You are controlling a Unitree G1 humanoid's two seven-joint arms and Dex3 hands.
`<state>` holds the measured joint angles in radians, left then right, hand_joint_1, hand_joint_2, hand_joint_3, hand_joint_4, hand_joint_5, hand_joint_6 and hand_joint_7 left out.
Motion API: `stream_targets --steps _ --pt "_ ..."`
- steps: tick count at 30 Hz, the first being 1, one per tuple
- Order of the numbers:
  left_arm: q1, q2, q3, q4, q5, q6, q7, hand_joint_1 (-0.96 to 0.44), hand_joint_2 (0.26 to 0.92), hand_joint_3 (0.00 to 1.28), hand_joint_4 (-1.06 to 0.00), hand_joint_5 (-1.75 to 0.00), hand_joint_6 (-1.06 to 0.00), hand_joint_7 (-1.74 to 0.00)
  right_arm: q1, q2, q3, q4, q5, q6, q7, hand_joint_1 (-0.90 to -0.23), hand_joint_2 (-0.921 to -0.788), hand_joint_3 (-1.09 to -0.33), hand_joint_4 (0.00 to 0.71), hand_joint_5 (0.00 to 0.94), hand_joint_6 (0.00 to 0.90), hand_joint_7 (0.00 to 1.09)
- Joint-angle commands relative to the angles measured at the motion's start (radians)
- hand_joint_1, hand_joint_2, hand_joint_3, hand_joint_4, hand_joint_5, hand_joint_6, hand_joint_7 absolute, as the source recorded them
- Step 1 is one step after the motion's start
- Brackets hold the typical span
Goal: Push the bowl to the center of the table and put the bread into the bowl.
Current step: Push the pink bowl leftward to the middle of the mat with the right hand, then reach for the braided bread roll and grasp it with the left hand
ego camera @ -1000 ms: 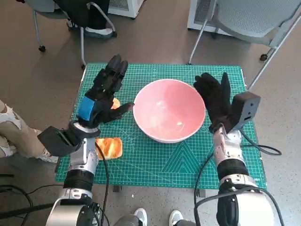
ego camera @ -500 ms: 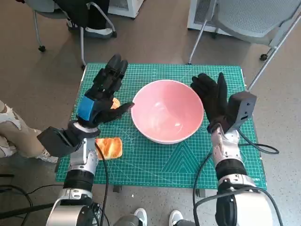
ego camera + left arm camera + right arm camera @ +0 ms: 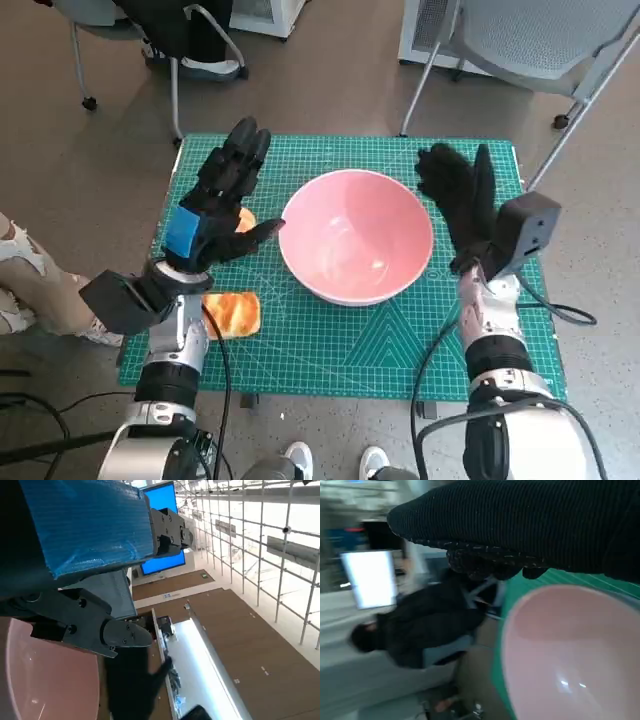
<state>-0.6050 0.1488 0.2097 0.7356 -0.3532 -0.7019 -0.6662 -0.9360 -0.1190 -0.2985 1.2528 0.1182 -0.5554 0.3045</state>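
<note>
Since the pink bowl (image 3: 357, 235) sits mid-desk between two empty, spread robot hands, left (image 3: 222, 200) and right (image 3: 460, 200), the left forearm could shove the bread (image 3: 232, 312) off the edge.

Glossy smooth pink bowl (image 3: 357, 236); matt gridded green mat (image 3: 400, 340); knitted glove on right hand (image 3: 462, 203).

The head view looks steeply down from above the near edge of the counter (image 3: 480, 330), taking in the whole green mat, both arms and the floor beyond. The left wrist view sits close behind the left hand (image 3: 75, 525), facing past it into the room. The right wrist view sits tight behind the right hand (image 3: 530, 525). All three share the bowl (image 3: 357, 248) (image 3: 45, 675) (image 3: 575, 655).
</note>
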Motion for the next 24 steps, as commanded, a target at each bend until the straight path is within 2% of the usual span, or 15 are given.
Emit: stream_targets --steps 1,6,12,18,24 --pt "0.000 -0.007 -0.005 0.010 0.005 0.004 0.002 -0.27 0.921 0.19 -0.08 0.00 -0.19 0.00 0.034 0.007 0.020 -0.041 -0.001 -0.103 0.045 -0.674 -0.921 -0.853 0.186 0.000 0.232 0.05" --pt "-0.003 -0.014 -0.012 0.004 0.013 0.008 0.012 -0.27 0.921 0.19 -0.08 0.00 -0.19 0.00 0.051 0.020 0.032 -0.093 0.021 -0.206 0.118 -0.689 -0.921 -0.838 0.177 0.000 0.237 0.05" --pt "-0.010 -0.015 -0.017 0.008 0.017 0.009 0.018 -0.27 0.921 0.19 -0.07 0.00 -0.19 0.00 0.066 0.028 0.046 -0.139 0.054 -0.287 0.212 -0.709 -0.921 -0.821 0.173 0.000 0.242 0.06" --pt "-0.019 -0.014 -0.018 0.019 0.012 0.011 0.015 -0.28 0.921 0.19 -0.07 0.00 -0.19 0.00 0.073 0.037 0.050 -0.170 0.091 -0.319 0.278 -0.719 -0.921 -0.812 0.172 0.001 0.244 0.06" --pt "-0.025 -0.012 -0.019 0.024 0.010 0.010 0.012 -0.28 0.921 0.19 -0.06 0.00 -0.19 0.00 0.076 0.047 0.050 -0.196 0.125 -0.314 0.317 -0.717 -0.921 -0.802 0.173 0.001 0.249 0.07"
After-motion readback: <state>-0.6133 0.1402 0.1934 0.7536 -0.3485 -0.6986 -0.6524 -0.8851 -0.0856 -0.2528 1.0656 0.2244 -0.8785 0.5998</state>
